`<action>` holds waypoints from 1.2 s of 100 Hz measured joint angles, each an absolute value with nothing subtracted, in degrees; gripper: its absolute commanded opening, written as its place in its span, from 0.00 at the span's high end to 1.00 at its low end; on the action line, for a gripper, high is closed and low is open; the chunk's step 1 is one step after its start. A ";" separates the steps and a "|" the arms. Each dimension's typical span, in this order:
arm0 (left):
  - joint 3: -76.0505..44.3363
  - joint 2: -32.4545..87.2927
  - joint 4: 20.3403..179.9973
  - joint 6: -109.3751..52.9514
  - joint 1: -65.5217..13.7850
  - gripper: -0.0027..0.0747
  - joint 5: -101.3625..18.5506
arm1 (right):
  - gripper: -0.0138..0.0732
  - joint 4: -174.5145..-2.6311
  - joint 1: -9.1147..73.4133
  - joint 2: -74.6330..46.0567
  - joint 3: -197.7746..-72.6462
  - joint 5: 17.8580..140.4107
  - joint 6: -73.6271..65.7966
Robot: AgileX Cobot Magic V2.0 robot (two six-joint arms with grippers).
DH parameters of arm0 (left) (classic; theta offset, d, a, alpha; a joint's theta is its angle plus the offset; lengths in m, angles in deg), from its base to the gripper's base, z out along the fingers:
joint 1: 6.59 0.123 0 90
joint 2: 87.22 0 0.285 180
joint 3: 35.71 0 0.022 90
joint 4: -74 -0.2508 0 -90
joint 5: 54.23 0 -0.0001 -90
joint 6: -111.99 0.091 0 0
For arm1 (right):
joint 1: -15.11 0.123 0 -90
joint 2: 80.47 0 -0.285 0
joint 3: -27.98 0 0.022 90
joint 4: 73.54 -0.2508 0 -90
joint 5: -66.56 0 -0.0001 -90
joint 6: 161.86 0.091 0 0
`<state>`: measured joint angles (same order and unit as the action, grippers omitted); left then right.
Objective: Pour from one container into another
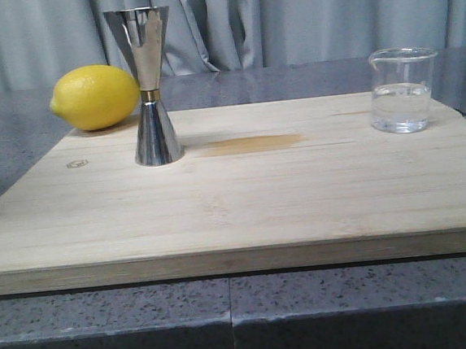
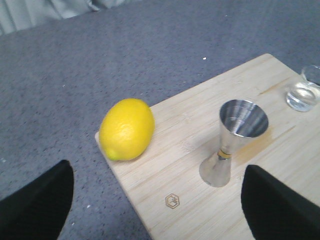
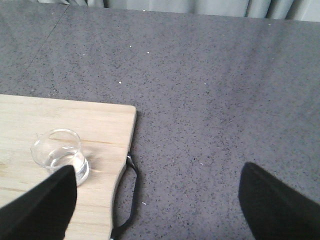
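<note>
**Bamboo board with beaker and jigger, both arms held above the scene**

A pale rectangular bamboo cutting board (image 1: 244, 206) lies on a speckled grey stone counter (image 1: 229, 314), with grey pleated curtains (image 1: 284, 15) behind. On the far right part of the board stands a small clear glass beaker (image 1: 403, 89) with a pour lip; it is upright and holds clear liquid to roughly half its height. On the far left part of the board stands a tall shiny steel hourglass-shaped double jigger (image 1: 149, 85) with a thin gold band at its waist, upright, wide cup open upward. The two vessels are well apart, and a faint brown streak (image 1: 247, 145) marks the wood between them. A yellow lemon (image 1: 95, 97) lies at the far left corner of the board, just beside the jigger and behind it.

In the left wrist view, the left gripper (image 2: 155, 200) hangs above the board's left corner, its two black fingers (image 2: 37, 205) spread wide, the lemon (image 2: 126, 129) and the jigger (image 2: 235, 142) visible between them; it touches nothing. In the right wrist view, the right gripper (image 3: 155, 205) is likewise spread wide and empty, over the board's right edge, where a black cord loop (image 3: 127, 195) hangs. The beaker (image 3: 60, 155) sits near its left finger.
</note>
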<state>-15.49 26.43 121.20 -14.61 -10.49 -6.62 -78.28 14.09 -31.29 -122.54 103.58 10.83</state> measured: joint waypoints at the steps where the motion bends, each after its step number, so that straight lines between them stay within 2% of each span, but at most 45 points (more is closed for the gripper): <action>1: -15.04 26.45 122.24 -13.85 -10.49 0.18 -6.62 | 0.14 -78.28 14.09 -31.29 -122.54 103.58 10.83; 37: 0.98 26.27 145.51 21.29 -10.49 0.18 -3.28 | 0.14 -77.36 14.09 -31.29 -122.54 103.51 10.83; 61: 8.30 23.31 158.50 37.45 -10.49 0.18 -1.55 | 0.14 -77.36 14.09 -31.29 -122.54 103.51 10.83; 98: 8.52 10.46 164.56 43.98 -10.49 0.18 -3.63 | 0.14 -77.36 14.09 -31.29 -122.54 103.51 10.79; 120: 8.52 8.57 166.32 46.47 -10.49 0.18 -3.42 | 0.14 -77.36 14.09 -31.16 -122.54 103.51 10.79</action>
<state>8.52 8.57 166.32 46.47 -10.49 -3.42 -77.36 14.09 -31.16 -122.54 103.51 10.79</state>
